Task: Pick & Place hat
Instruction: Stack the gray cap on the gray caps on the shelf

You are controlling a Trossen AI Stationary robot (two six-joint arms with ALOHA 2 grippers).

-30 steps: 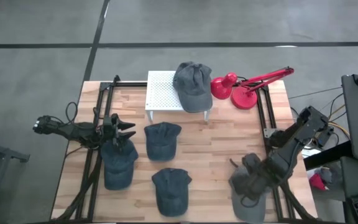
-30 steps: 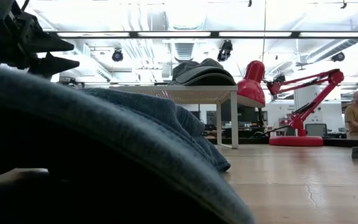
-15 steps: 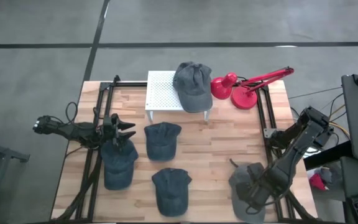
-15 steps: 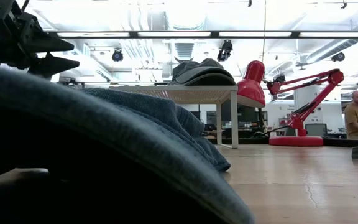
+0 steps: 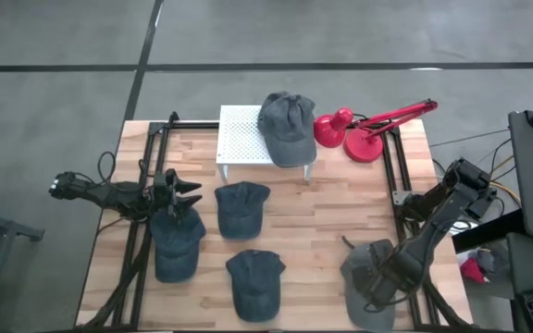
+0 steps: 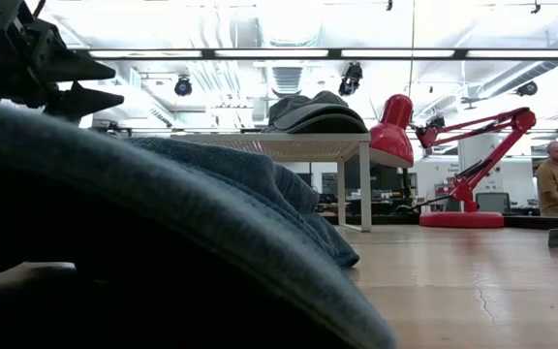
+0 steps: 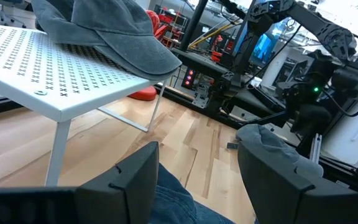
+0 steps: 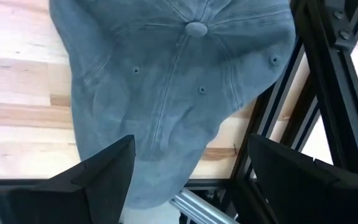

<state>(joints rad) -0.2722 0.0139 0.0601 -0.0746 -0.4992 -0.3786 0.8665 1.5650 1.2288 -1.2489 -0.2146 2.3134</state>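
A grey hat [image 5: 366,277] lies on the table's near right corner, crown button up [image 8: 196,28], its lower edge reaching over the table's edge rail. My right gripper [image 8: 188,180] hangs open just above it, pointing down, one finger on either side of the crown; no touch shows. Another grey hat [image 5: 285,125] rests on the white perforated stand [image 5: 239,139]. My left gripper [image 5: 181,196] waits open and level at the left, over a blue hat [image 5: 176,242]. Two more blue hats [image 5: 241,208] [image 5: 254,282] lie flat mid-table.
A red desk lamp [image 5: 368,129] stands at the far right beside the stand. Black frame rails [image 8: 328,93] run close along the grey hat's right side, and an aluminium rail [image 8: 197,208] lies under its edge. A person [image 6: 555,179] stands in the room beyond.
My right gripper has come down toward the grey hat and shifted a little toward the table's near edge, rolling slightly. The hats lie where they were.
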